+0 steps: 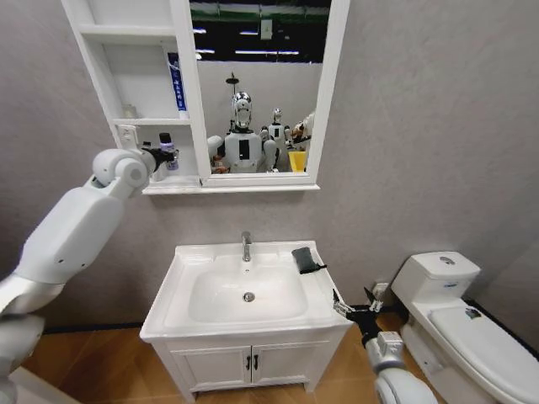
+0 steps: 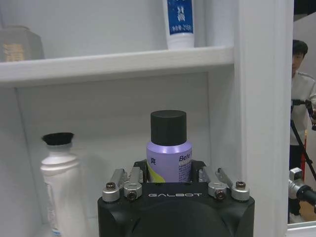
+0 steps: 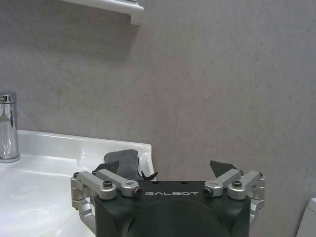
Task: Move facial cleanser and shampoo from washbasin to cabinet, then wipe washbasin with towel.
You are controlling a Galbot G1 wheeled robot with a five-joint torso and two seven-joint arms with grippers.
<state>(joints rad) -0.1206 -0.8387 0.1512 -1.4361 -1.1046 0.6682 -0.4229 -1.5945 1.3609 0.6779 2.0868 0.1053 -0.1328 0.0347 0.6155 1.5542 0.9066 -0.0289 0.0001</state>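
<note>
The left gripper [image 1: 162,156] was raised into the cabinet's [image 1: 128,76] lowest open compartment, its arm stretched up from the robot's left. In the left wrist view it [image 2: 170,174] sat closed around a purple bottle [image 2: 169,159] with a black cap, the fingers [image 2: 129,183] pressed against the bottle's lower sides. The bottle stood upright, but whether its base touched the shelf could not be told. Just beside it in the same compartment stood a white bottle [image 2: 60,190] with a black top. On the shelf above, a white tube [image 2: 178,23] with a blue label stood near the divider next to the mirror [image 1: 257,93].

The right gripper [image 1: 352,307] hung low by the washbasin's [image 1: 244,295] front right corner, touching nothing. In the right wrist view its fingers [image 3: 223,168] were spread wide with nothing between them, and the gripper [image 3: 166,170] pointed toward the wall.

The towel [image 1: 306,259] lay folded on the basin's right rim, behind the right gripper and apart from it; it also appeared past the gripper's fingers in the right wrist view [image 3: 122,164]. The faucet [image 1: 247,246] stood at the back centre of the basin. A toilet [image 1: 459,320] sat to the robot's right.
</note>
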